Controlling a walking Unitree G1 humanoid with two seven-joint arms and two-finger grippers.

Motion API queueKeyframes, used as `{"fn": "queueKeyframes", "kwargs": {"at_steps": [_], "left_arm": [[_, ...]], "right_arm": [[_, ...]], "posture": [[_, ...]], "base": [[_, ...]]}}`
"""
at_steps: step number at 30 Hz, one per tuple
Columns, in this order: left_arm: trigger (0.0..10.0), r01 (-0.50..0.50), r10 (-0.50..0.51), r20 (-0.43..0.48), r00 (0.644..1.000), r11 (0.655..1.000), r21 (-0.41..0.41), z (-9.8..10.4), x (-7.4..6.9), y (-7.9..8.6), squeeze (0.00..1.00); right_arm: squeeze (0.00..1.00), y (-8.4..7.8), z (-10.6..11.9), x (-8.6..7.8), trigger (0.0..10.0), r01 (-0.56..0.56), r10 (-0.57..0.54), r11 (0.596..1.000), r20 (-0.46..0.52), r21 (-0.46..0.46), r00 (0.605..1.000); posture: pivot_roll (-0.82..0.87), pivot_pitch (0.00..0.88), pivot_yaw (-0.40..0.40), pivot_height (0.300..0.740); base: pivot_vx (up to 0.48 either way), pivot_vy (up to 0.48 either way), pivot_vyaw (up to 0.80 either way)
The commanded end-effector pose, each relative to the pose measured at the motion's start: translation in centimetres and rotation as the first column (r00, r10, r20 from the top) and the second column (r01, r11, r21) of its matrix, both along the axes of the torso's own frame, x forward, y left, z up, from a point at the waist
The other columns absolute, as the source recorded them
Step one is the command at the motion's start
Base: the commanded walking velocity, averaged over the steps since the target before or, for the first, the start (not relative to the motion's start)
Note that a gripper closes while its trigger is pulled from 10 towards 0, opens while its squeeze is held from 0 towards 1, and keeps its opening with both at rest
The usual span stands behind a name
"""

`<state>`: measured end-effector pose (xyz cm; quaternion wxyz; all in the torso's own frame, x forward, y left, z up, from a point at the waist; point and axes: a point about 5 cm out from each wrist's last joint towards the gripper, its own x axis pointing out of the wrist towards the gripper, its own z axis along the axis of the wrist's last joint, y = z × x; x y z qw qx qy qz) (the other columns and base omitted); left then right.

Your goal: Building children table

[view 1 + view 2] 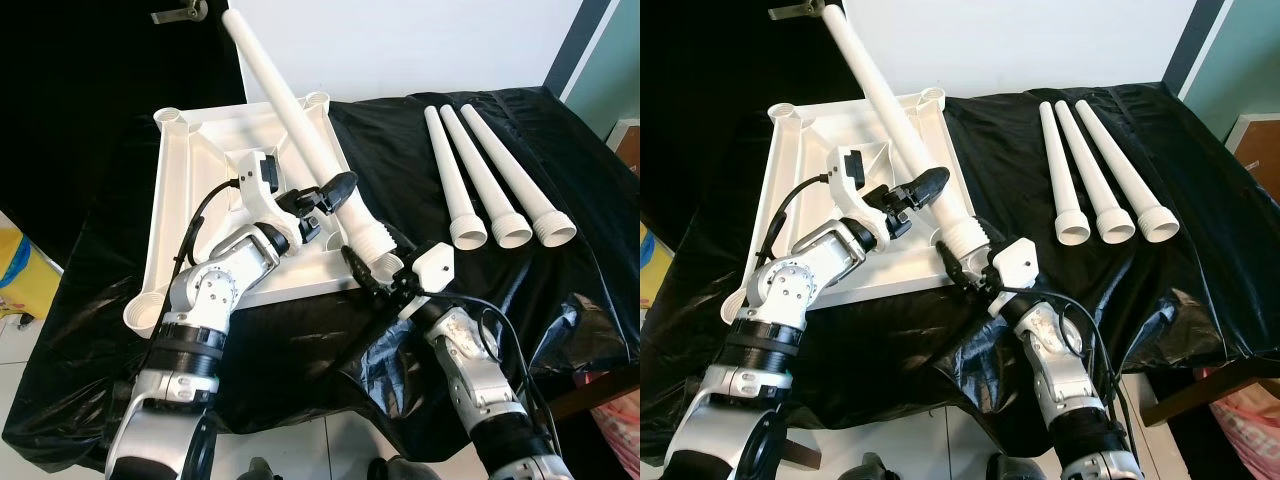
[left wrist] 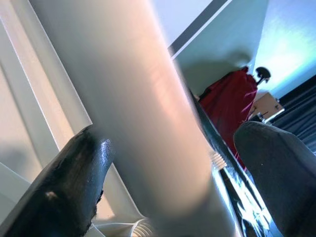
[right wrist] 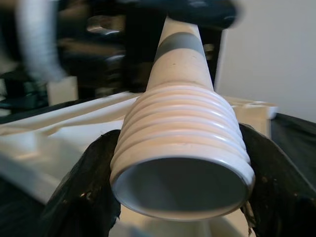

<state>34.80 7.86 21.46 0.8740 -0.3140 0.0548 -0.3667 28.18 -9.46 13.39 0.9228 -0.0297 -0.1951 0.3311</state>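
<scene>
Leg [image 1: 300, 130] | left tool [image 1: 325, 200] mid-shaft | right tool [image 1: 372, 268] threaded end

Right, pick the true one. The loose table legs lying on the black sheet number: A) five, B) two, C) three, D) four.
C: three legs lie side by side on the black sheet, apart from the fourth leg, which the right gripper holds over the tabletop.

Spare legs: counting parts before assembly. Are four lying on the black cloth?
No: three legs lie side by side on the cloth; the fourth leg is held over the tabletop.
</scene>
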Motion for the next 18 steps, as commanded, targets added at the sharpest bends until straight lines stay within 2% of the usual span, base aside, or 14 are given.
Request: {"fn": "queueKeyframes", "kwargs": {"at_steps": [1, 4, 6, 12, 17, 18], "left_arm": [[10.0, 0.210, -0.200, 0.125, 0.972, 0.975, -0.075, 1.1, -0.3, -0.3, 0.00], [10.0, 0.151, -0.143, 0.101, 0.985, 0.985, -0.078, 2.0, 1.1, 0.8, 0.00], [10.0, 0.098, -0.089, 0.079, 0.993, 0.987, -0.124, 2.9, 2.3, 2.3, 0.00], [10.0, 0.027, -0.020, 0.058, 0.998, 0.990, -0.139, 4.0, 3.7, 4.2, 0.00], [10.0, 0.021, -0.015, 0.042, 0.999, 0.987, -0.159, 4.4, 4.0, 4.6, 0.00], [5.4, 0.018, -0.015, 0.025, 1.000, 0.988, -0.153, 4.3, 4.2, 4.6, 0.00]], "right_arm": [[0.00, 0.3, 0.2, -0.4, 10.0, -0.025, 0.025, 1.000, 0.019, -0.008, 1.000], [0.00, 0.6, 0.1, -0.8, 10.0, -0.047, 0.048, 0.998, 0.023, -0.034, 0.999], [0.00, 0.8, -0.2, -1.1, 10.0, -0.064, 0.064, 0.997, 0.009, -0.036, 0.998], [0.00, 0.8, -0.4, -1.5, 10.0, -0.078, 0.079, 0.995, 0.013, -0.061, 0.997], [0.00, 0.5, -0.4, -1.5, 10.0, -0.071, 0.072, 0.995, 0.014, -0.064, 0.997], [0.00, 0.3, -0.4, -1.3, 10.0, -0.067, 0.068, 0.996, 0.009, -0.062, 0.998]], "posture": [[-0.01, 0.059, 0.007, 0.740], [-0.01, 0.074, 0.016, 0.740], [-0.02, 0.065, 0.024, 0.740], [-0.02, 0.053, 0.030, 0.740], [-0.02, 0.064, 0.033, 0.740], [-0.01, 0.083, 0.032, 0.740]], "base": [[0.000, 0.000, 0.00], [0.000, 0.000, 0.00], [0.000, 0.000, 0.00], [0.000, 0.000, 0.00], [0.000, 0.000, 0.00], [0.000, 0.000, 0.00]]}}
